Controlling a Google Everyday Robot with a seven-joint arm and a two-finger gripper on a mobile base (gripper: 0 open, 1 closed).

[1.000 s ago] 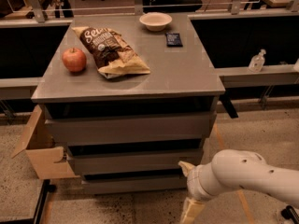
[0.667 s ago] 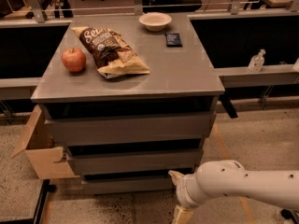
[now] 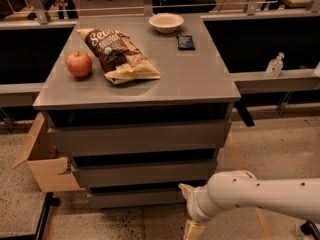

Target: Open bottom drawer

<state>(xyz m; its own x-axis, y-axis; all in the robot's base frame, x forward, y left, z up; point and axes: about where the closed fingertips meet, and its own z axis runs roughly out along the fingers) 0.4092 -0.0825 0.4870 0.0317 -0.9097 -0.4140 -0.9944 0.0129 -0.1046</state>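
Hanging low at the bottom edge of the view, the hand [image 3: 194,229] sits just off the right end of the bottom drawer [image 3: 135,198], and only the tip of its lower finger is cut off by the frame. It is released, not clenched. It looks close to the drawer front, but contact cannot be made out.

The white arm [image 3: 260,194] comes in from the lower right, its rounded wrist level with that lowest panel.

The bottom drawer is the lowest and narrowest of three grey fronts under the table [image 3: 195,79]. It looks pushed in, set back beneath the middle drawer [image 3: 145,173], with a dark gap between them. Above that is the top drawer [image 3: 140,138], the widest front.

Up on the table, a red apple [image 3: 79,64] stands at the left. A chip bag [image 3: 120,54] lies just beside it. A pale bowl [image 3: 166,22] sits at the far edge, and a small dark flat object [image 3: 185,42] lies near it.

An open cardboard box [image 3: 45,159] rests on the floor against the left side. A clear bottle [image 3: 274,65] stands on the ledge at the right, well apart from everything else.
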